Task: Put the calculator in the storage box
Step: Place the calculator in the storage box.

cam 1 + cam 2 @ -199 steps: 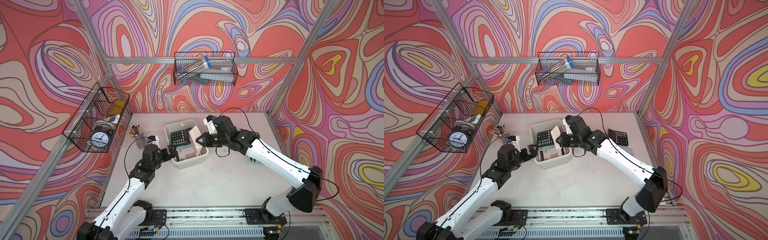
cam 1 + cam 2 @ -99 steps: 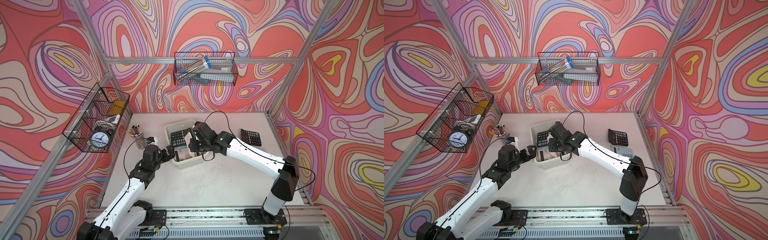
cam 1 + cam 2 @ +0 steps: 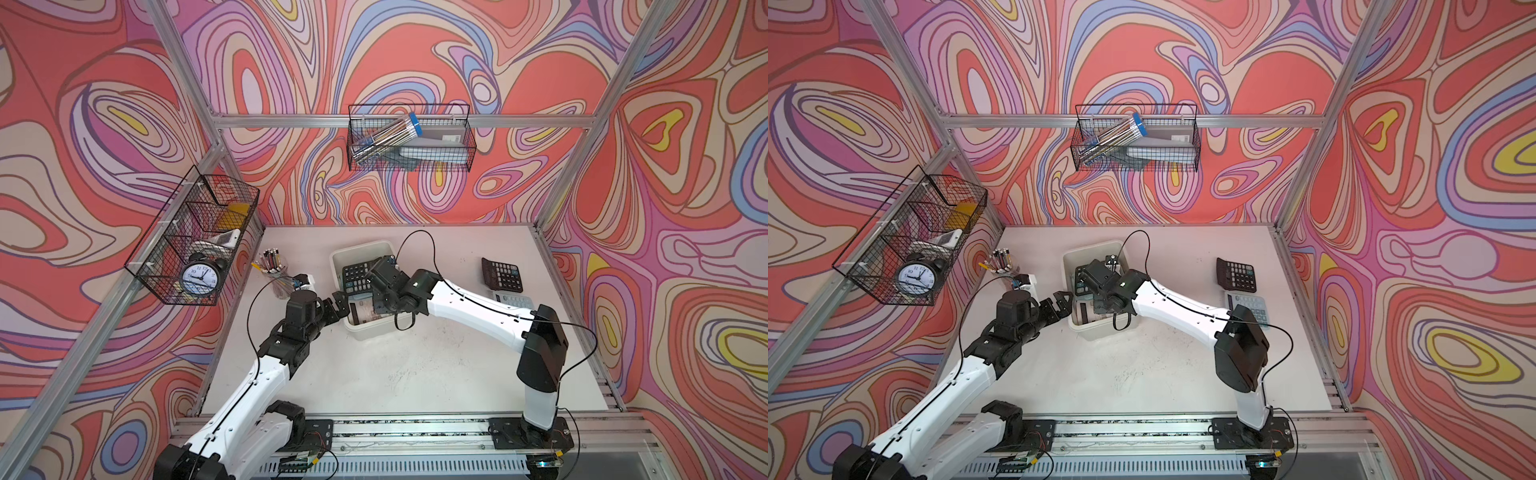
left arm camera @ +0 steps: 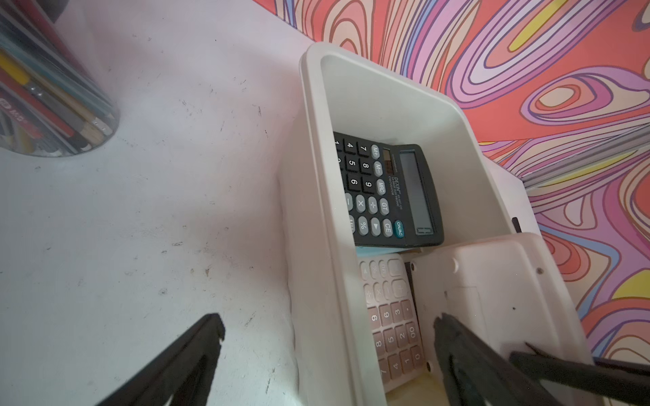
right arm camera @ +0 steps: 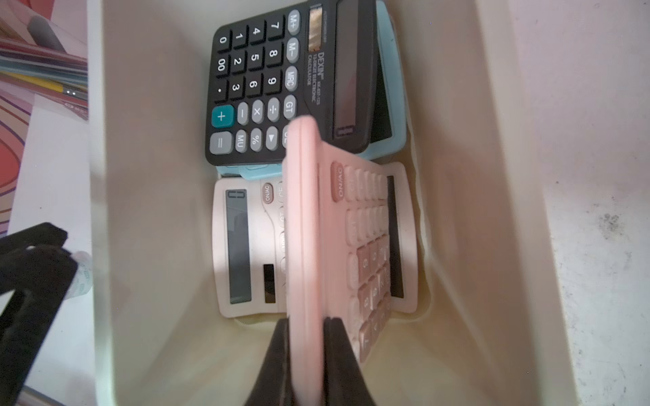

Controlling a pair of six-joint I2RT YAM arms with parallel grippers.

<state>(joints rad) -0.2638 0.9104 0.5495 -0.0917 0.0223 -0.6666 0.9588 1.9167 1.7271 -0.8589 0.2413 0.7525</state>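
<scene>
The cream-white storage box [image 3: 370,330] [image 3: 1100,330] stands mid-table. Inside it my right gripper [image 5: 306,327] is shut on a pink calculator [image 5: 306,228], which stands on edge just above the box floor. Its pale back shows in the left wrist view [image 4: 499,298]. Under it lie a black calculator [image 5: 274,81] [image 4: 387,189] on a light blue one [image 5: 390,88], and a white one with pink keys [image 5: 242,246]. My left gripper [image 4: 327,327] [image 3: 338,301] is open astride the box's left wall, one finger outside and one inside.
A black calculator [image 3: 500,273] and a pale one [image 3: 513,300] lie at the table's right edge. A clear cup of pencils [image 3: 276,276] stands left of the box. Black wire baskets hang on the left wall [image 3: 195,237] and the back wall [image 3: 409,141].
My right arm has swung left from the box's right rim and lowered the pink calculator into the box. The left arm has stayed put, open.
</scene>
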